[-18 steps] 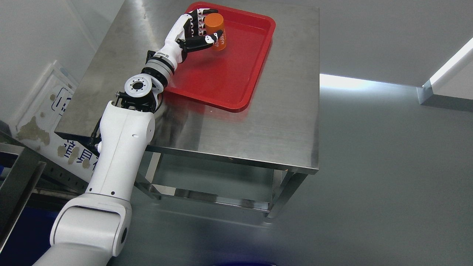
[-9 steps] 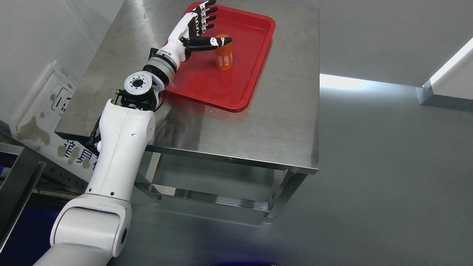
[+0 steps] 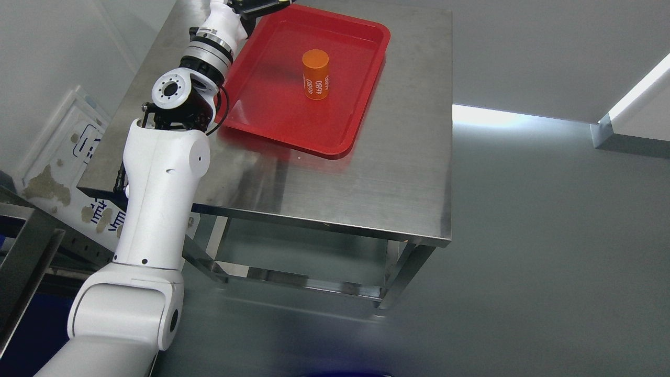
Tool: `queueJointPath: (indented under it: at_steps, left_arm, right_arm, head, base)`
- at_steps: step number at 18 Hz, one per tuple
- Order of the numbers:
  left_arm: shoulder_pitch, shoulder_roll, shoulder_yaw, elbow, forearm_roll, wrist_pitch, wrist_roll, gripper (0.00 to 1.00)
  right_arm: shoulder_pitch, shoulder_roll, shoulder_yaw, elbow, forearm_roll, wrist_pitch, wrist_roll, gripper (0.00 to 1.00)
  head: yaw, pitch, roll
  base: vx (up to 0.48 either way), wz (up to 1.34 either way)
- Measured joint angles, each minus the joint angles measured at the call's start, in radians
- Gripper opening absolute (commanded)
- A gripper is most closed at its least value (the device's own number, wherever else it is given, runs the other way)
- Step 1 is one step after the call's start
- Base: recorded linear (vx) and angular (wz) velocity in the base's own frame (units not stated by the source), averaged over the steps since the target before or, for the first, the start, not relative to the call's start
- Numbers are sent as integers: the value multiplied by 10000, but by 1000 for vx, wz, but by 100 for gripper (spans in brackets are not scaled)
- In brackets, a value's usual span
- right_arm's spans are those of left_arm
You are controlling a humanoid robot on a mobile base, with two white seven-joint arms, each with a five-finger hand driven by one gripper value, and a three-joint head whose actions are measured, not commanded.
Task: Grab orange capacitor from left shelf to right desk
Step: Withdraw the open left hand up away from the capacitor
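Nearest the camera, left arm (image 3: 157, 209) rises from lower left | on the steel desk (image 3: 366, 173), red tray (image 3: 293, 131) holds orange capacitor (image 3: 315, 74) upright, now untouched | farthest, left hand (image 3: 256, 6) has withdrawn to the top edge, fingers cropped, grip unreadable | placement looks complete.
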Motion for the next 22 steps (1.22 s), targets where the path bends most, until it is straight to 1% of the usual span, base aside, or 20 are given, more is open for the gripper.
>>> queueJointPath:
  at_steps: [3,9,22]
  left_arm:
    - [154,0,220,7,-268,-15,394,100]
    - [675,0,579,13,-734,-19,583,100]
    - [1569,0,1793,-40,-1134,-9,505,100]
  right_arm:
    - [0,0,0,0,0,0,0,100]
    - [0,0,0,0,0,0,0,100]
    - [0,0,0,0,0,0,0,100]
  head:
    - [0,0,0]
    - [0,0,0]
    - [0,0,0]
  base:
    - [0,0]
    - [0,0]
    - [0,0]
